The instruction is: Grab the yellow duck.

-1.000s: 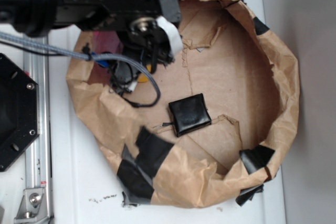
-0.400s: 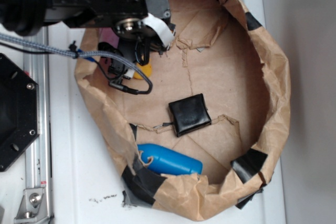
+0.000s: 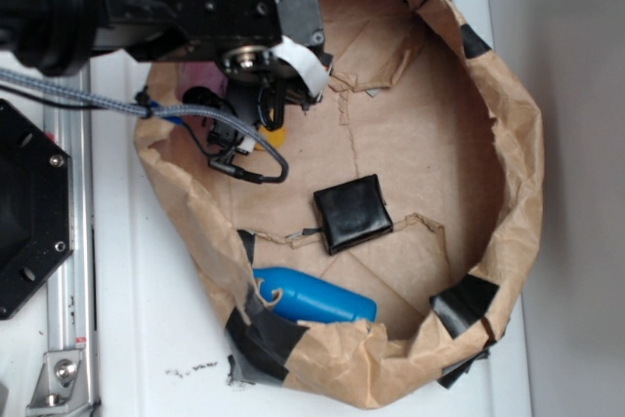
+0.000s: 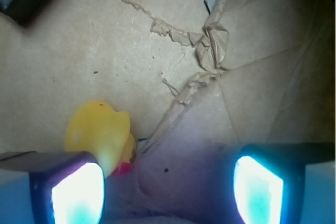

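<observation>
The yellow duck (image 4: pixel 100 135) lies on the brown paper floor, its red-orange beak pointing toward the gap between my fingers. My gripper (image 4: pixel 168 187) is open. The duck sits against the inner edge of the left finger (image 4: pixel 73 192); the right finger (image 4: pixel 260 190) stands far from it. In the exterior view only a small yellow patch of the duck (image 3: pixel 274 137) shows under the black gripper (image 3: pixel 262 119), at the upper left of the paper basin (image 3: pixel 513 173).
A black square pouch (image 3: pixel 352 214) lies mid-basin. A blue bottle (image 3: pixel 312 297) rests against the near wall. A pink thing (image 3: pixel 200 75) shows by the left wall. A cable (image 3: pixel 234 158) loops below the gripper. Torn paper folds (image 4: pixel 210 45) lie ahead of the fingers.
The paper basin shifted and its near wall dropped, so the blue bottle came into sight. The arm moved slightly over the duck at the upper left; the pouch stayed put.
</observation>
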{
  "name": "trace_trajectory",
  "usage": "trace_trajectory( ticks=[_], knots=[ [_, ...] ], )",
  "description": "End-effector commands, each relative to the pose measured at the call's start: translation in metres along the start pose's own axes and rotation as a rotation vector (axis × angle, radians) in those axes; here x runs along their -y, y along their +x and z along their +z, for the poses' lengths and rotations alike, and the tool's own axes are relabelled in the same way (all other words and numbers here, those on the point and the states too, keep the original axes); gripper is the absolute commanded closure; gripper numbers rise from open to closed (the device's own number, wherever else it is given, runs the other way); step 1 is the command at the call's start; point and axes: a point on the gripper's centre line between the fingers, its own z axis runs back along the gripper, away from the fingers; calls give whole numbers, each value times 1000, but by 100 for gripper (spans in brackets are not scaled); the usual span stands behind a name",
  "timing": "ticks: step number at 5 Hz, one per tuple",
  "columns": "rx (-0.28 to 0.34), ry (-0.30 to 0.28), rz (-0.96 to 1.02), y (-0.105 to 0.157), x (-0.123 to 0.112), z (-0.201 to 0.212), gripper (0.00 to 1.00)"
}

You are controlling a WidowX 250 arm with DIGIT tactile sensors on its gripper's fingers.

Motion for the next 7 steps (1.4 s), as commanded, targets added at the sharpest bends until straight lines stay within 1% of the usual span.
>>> trace_trajectory(
  ticks=[1, 2, 3, 4, 5, 6, 7],
  knots=[
    [22, -16, -65, 26, 39, -32, 0],
    [33, -48, -105, 26, 57, -30, 0],
    [67, -113, -131, 31, 75, -20, 0],
    [85, -157, -135, 36, 87, -15, 0],
    [99, -133, -125, 43, 95, -13, 0],
    [89, -93, -137, 45, 97, -13, 0],
    [83, -92, -129, 41, 95, -14, 0]
  ],
)
